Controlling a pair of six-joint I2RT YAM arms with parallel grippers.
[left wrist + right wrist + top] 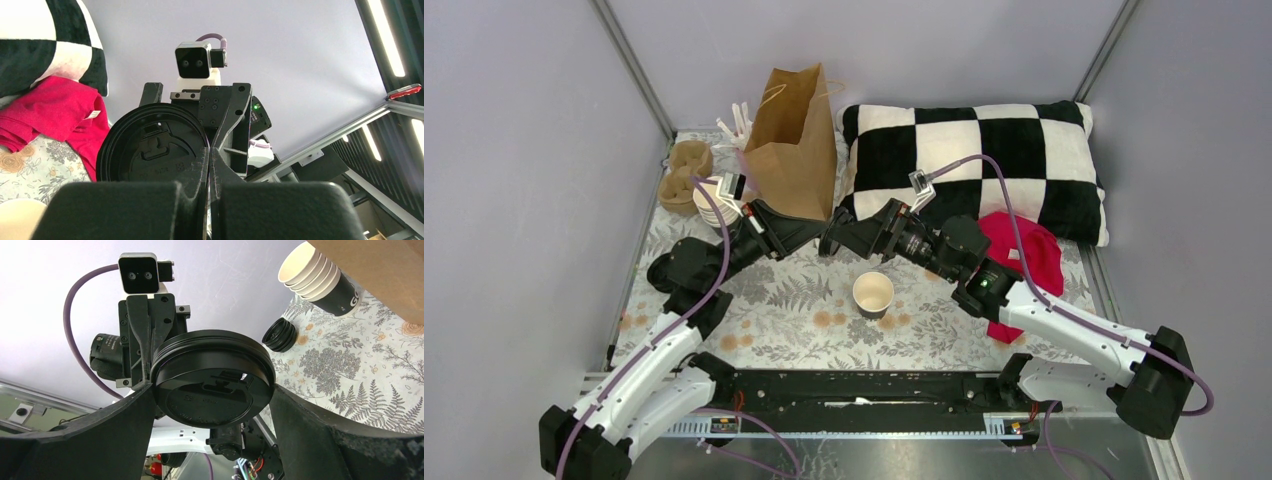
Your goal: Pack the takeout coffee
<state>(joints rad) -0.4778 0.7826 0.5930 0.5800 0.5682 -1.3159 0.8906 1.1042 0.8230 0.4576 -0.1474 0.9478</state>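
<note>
Black plastic at the centre of it all: the sip lid [152, 150], held off the surface just in front of the brown paper bag [794, 145] and tipped on edge. Left tool [209, 165] clenched on its rim, fingers tight together. Right tool [212, 392] facing it from the other side, jaws spread wide and astride the lid, close up against both sides of the rim — pressing or merely beside, cannot tell. Lidless paper cup [873, 294] standing upright on the floral surface [774, 310], further forward of the bag and apart from both tools, pale inside showing. Stack of empty cups [312, 275] standing upright just left of the bag, loose lids [280, 334] beside it. Checkered pillow [984, 160] right of the bag.
</note>
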